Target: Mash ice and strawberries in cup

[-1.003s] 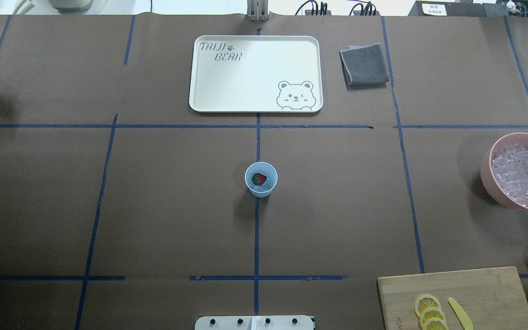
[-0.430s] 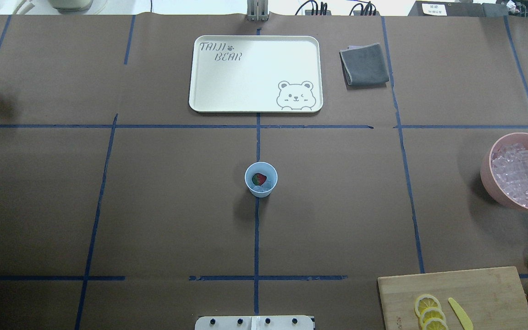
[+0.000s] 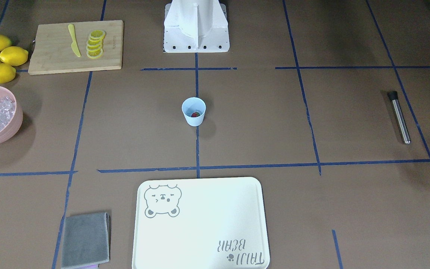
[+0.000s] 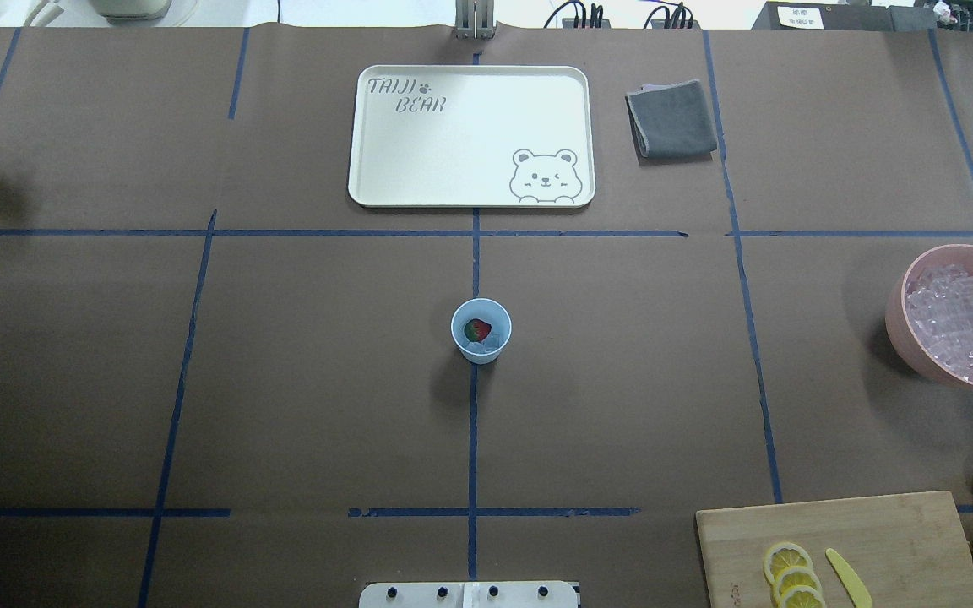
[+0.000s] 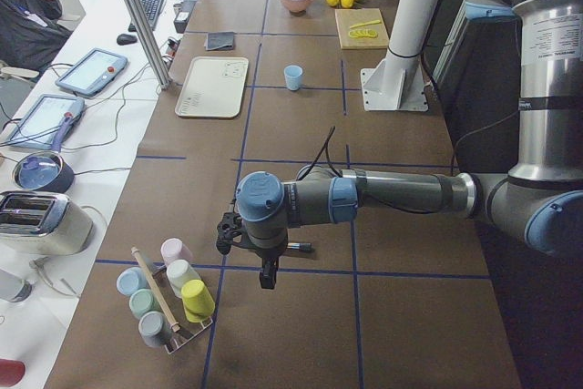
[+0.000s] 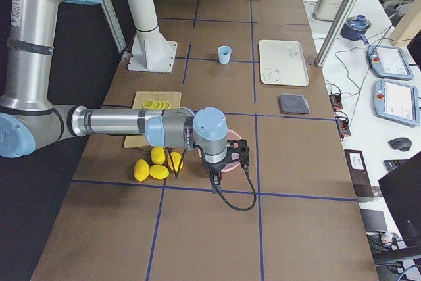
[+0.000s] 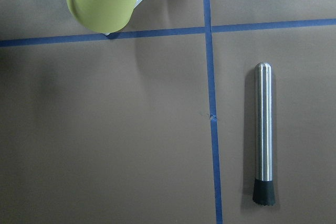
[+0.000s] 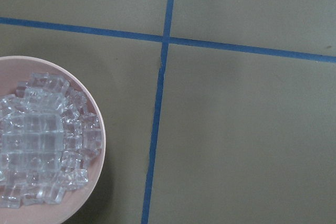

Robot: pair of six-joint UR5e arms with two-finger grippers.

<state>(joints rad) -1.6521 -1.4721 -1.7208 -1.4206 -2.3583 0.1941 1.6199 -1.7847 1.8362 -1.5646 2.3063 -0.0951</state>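
The light blue cup (image 4: 481, 350) stands upright at the table's centre, on the middle tape line, also seen from the front as cup (image 3: 193, 118). Inside it lie a red strawberry (image 4: 477, 328) and some clear ice (image 4: 495, 342). More ice (image 8: 42, 145) fills the pink bowl (image 4: 899, 325) at the right edge. My left gripper (image 5: 267, 280) hangs over the steel muddler (image 7: 262, 129) at the table's left end; whether it is open or shut, I cannot tell. My right gripper (image 6: 214, 185) hovers beside the pink bowl, its state also unclear.
A white bear tray (image 4: 377, 181) and a folded grey cloth (image 4: 672, 118) lie at the far side. The cutting board (image 4: 900, 532) carries lemon slices (image 4: 790, 574) and a yellow knife (image 4: 848, 576), with whole lemons (image 3: 0, 56) beside it. A rack of coloured cups (image 5: 173, 302) stands at the left end.
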